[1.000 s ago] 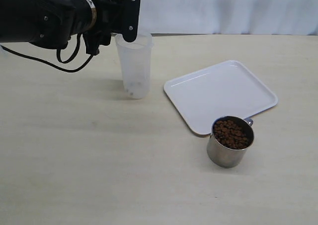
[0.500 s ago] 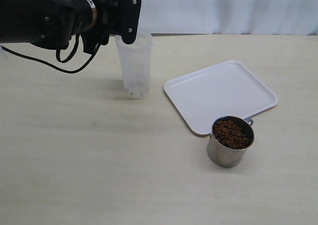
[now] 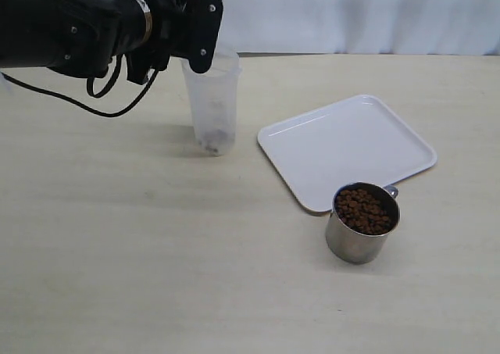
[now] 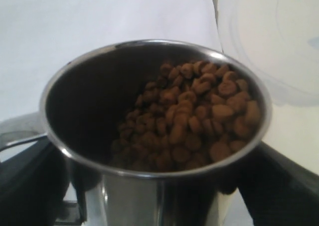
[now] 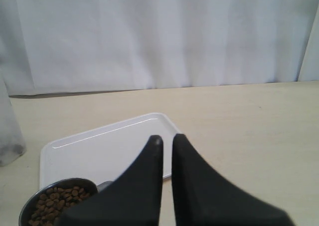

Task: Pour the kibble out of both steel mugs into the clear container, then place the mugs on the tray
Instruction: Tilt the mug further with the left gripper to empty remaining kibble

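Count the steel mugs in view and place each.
2. One steel mug, holding kibble, sits in the left gripper, tipped over the clear container; the other mug stands on the table by the tray.

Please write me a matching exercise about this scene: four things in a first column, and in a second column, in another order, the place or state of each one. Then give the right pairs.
Things
1. tray
2. clear container
3. steel mug beside the tray
4. other steel mug

States
A. gripped by the left tool
B. white, nothing on it
C. upright on the table, full of kibble
D. only a little kibble at its bottom

Pairs: 1-B, 2-D, 3-C, 4-A
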Available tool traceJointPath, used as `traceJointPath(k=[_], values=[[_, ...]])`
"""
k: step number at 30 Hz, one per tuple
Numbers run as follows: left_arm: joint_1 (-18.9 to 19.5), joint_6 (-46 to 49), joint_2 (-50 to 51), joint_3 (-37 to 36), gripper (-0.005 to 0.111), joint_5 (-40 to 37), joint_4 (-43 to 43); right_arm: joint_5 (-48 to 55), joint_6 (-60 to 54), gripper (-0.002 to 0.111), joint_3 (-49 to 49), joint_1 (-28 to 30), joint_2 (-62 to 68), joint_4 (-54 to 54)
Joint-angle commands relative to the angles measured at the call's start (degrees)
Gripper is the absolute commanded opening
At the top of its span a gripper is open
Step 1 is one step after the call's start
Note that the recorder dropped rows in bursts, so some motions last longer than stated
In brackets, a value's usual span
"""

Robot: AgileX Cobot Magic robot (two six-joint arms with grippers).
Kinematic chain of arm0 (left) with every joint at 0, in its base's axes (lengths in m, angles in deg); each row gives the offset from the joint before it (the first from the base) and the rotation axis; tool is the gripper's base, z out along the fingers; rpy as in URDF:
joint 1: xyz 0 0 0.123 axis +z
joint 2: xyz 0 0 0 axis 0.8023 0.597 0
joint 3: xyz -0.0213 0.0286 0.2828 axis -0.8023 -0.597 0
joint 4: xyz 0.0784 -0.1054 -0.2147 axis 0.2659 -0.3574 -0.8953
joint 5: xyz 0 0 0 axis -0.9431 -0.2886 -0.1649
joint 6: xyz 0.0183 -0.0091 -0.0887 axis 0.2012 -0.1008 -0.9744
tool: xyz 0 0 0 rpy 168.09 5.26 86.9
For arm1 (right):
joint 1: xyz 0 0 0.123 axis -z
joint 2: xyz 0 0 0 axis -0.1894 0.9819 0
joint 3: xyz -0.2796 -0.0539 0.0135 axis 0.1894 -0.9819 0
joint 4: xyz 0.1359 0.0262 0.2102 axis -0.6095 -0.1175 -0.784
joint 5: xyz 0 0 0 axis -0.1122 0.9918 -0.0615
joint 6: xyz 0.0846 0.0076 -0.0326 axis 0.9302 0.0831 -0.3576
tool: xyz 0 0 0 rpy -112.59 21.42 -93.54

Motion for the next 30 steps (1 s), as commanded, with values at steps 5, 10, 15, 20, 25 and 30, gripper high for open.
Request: traceJointPath(k=[5, 10, 15, 20, 25, 30], values=[[-0.2, 1.2, -0.5, 0.7, 0.000, -2.4, -0.1, 0.1, -0.3, 0.005, -0.3, -0.2, -0.2, 0.2], [-0.2, 1.2, -0.5, 0.7, 0.000, -1.9, -0.1, 0.1, -0.3, 0.005, -0.3, -0.2, -0.2, 0.2], [-0.2, 1.3, -0.5, 0.7, 0.000, -1.9, -0.1, 0.1, -0.3, 0.005, -0.3, -0.2, -0.2, 0.2], [-0.2, 1.5, -0.5, 0.7, 0.000, -1.9, -0.1, 0.1, -0.3, 0.005, -0.3, -0.2, -0.2, 0.2], [-0.2, 1.5, -0.5, 0.7, 0.000, -1.9, -0.1, 0.1, -0.3, 0.005, -0.3, -0.2, -0.2, 0.2], [-0.2, 2.4, -0.5, 0.7, 0.000, 0.2, -0.1, 0.1, -0.3, 0.005, -0.3, -0.2, -0.2, 0.2]])
